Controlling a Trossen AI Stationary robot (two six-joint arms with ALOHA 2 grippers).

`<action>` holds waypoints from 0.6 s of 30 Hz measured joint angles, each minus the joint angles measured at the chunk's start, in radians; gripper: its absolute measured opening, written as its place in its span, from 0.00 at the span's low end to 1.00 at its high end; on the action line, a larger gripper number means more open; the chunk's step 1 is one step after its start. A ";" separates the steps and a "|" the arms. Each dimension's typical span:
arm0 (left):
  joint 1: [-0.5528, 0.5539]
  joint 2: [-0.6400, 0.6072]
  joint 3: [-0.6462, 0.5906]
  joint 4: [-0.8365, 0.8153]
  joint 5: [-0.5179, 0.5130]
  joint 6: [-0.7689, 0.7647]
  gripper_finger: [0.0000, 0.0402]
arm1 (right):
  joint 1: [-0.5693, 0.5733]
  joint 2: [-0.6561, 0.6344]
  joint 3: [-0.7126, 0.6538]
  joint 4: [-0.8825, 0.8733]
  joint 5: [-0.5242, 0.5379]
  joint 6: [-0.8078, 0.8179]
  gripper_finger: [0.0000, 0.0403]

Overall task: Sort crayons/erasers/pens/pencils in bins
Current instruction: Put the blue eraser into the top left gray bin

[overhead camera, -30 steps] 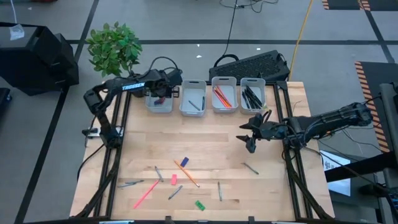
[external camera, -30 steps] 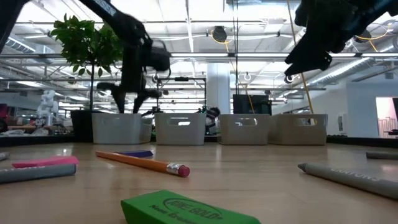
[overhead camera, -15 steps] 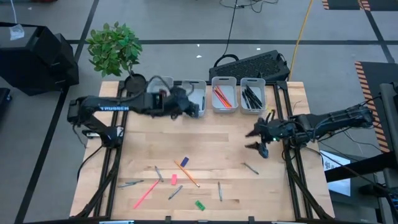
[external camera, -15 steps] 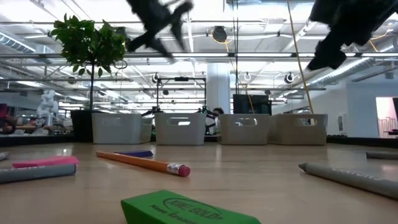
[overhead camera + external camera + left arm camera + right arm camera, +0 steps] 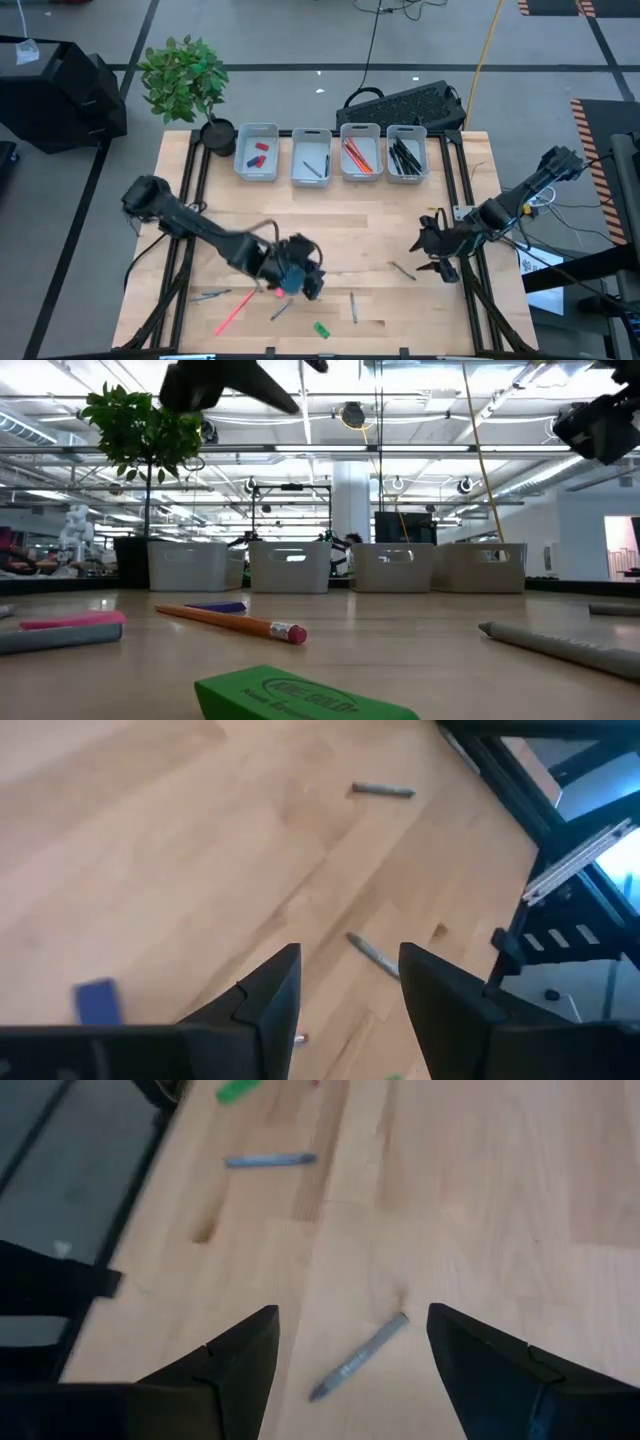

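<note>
— Where are the grippers?
— The left gripper (image 5: 300,278) hangs empty with fingers apart over the table's (image 5: 350,215) front middle; the right gripper (image 5: 437,255) is spread wide near the right edge.
— And the erasers?
— Three lie in the leftmost bin (image 5: 256,152); the green eraser (image 5: 321,329) sits by the front edge.

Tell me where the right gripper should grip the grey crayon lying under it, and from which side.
Grip the grey crayon at mid-length, coming straight down from above. It lies flat and alone on the bare table, so the right gripper, jaws open, should probably straddle its thin width, turned crosswise to its slanted long axis.
</note>
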 joint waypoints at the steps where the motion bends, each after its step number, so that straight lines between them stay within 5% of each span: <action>1: -0.018 0.021 0.001 0.003 -0.017 -0.017 0.43 | 0.015 0.005 -0.001 -0.008 0.017 0.016 0.62; 18: 0.023 0.220 0.000 -0.270 0.013 -0.120 0.43 | 0.067 0.081 0.000 0.014 0.226 0.094 0.62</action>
